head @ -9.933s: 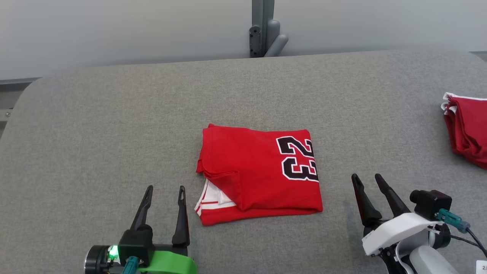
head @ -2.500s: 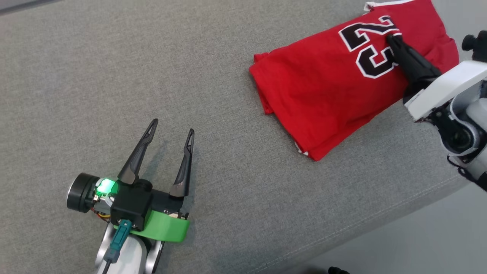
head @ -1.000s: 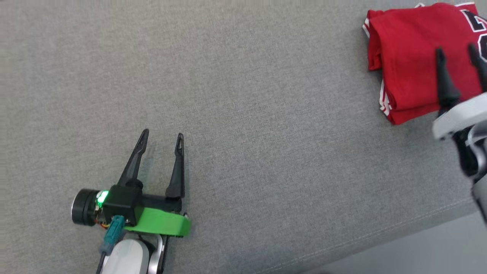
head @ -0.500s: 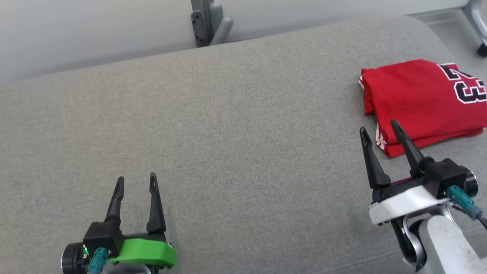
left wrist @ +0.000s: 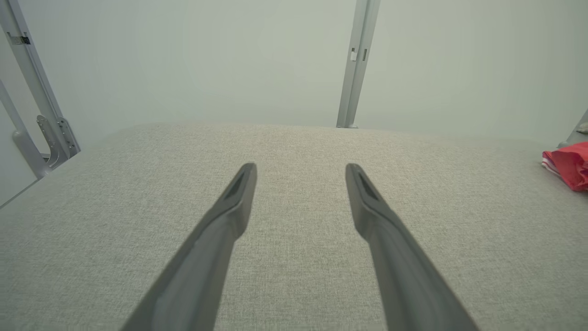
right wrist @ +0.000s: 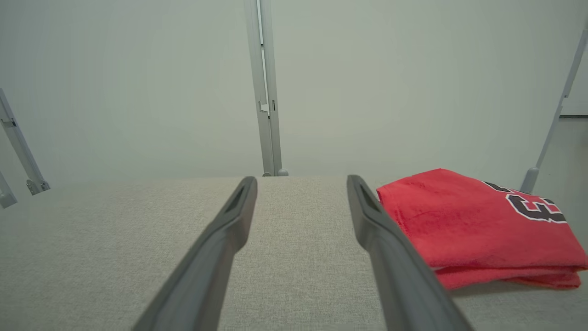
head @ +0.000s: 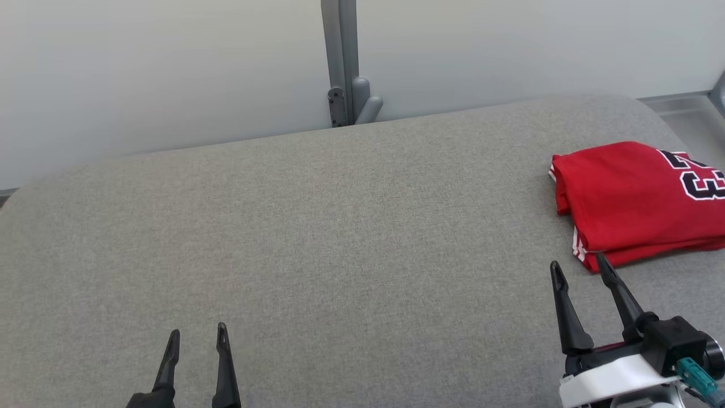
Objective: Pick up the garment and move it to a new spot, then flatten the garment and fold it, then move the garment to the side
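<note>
From the head view, the folded red garment (head: 634,201), its black-and-white number facing up, lay at the far right end of the grey fabric tabletop (head: 340,226). That placement suggested the final move to the side was complete. The right tool (head: 578,262) sat just short of the garment's near-left corner, its two dark fingers spread and holding nothing. One fingertip looked close to the cloth, though whether it touched could not be told. The left tool (head: 198,331) rested low at the near edge, well apart from the garment, its fingers parted and empty. Both seemed held clear so the stack would lie undisturbed.

The left wrist view looked along the left tool (left wrist: 301,168), whose fingers gaped over bare tabletop (left wrist: 138,184) with nothing between them. Only a sliver of the garment (left wrist: 569,163) showed far off at the right edge of that view, beyond a stretch of open fabric. A grey post (left wrist: 356,64) rose against the pale wall (left wrist: 206,59) behind.

The right wrist view showed the right tool (right wrist: 301,179) equally wide open and unladen, pointing past the garment and not at it. The garment (right wrist: 468,220) lay just beside the tool's right-hand finger and outside the gap. It sat as a thick, layered stack with its folded edges toward the camera. By that evidence the tool had no hold on the cloth, and the work appeared near its end.
</note>
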Robot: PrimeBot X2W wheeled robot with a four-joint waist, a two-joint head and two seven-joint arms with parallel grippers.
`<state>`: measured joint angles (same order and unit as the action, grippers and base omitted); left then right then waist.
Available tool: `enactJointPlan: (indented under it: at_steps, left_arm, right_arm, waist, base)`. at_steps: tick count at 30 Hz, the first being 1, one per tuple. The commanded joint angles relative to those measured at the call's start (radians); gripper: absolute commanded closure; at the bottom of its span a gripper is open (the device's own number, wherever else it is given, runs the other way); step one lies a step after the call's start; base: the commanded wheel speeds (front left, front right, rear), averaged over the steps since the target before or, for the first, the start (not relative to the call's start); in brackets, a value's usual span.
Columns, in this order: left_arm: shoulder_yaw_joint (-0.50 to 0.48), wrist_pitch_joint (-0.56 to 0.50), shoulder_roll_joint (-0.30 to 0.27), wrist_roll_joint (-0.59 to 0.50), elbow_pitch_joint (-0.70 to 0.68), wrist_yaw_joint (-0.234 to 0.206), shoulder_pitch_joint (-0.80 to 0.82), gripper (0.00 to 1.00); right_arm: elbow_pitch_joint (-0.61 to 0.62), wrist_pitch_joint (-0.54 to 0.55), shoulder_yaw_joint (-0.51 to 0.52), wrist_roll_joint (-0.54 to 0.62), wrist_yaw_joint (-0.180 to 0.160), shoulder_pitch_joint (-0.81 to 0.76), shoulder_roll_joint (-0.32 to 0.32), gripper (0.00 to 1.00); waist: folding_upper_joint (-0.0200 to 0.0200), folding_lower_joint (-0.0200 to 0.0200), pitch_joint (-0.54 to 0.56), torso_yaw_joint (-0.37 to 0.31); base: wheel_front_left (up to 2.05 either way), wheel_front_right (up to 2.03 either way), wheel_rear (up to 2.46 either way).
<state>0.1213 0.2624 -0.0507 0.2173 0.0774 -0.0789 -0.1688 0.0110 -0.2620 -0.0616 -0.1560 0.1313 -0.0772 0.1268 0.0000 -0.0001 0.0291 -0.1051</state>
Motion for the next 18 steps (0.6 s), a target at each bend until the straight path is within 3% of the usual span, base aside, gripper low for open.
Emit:
enactJointPlan:
  at_steps: [1, 17, 18]
  left_arm:
    - [-0.001, 0.002, 0.0, -0.003, -0.003, 0.009, -0.021, 0.0]
    - [0.019, 0.002, 0.0, 0.0, -0.002, 0.026, -0.007, 0.0]
    - [0.02, 0.0, 0.0, 0.002, -0.003, 0.025, -0.019, 1.0]
  right_arm:
    - [0.008, -0.004, 0.007, 0.004, -0.001, -0.022, -0.006, 0.0]
    - [0.002, -0.004, 0.006, -0.002, -0.001, -0.065, -0.012, 0.0]
    - [0.001, 0.0, 0.005, -0.002, 0.0, -0.057, -0.013, 1.0]
  waist:
    - [0.0, 0.0001, 0.02, 0.017]
    - [0.0, 0.0001, 0.032, 0.044]
    - [0.0, 0.0001, 0.032, 0.044]
  base:
    - [0.0, 0.0, 0.0]
    - [0.0, 0.0, 0.0]
    - [0.0, 0.0, 0.0]
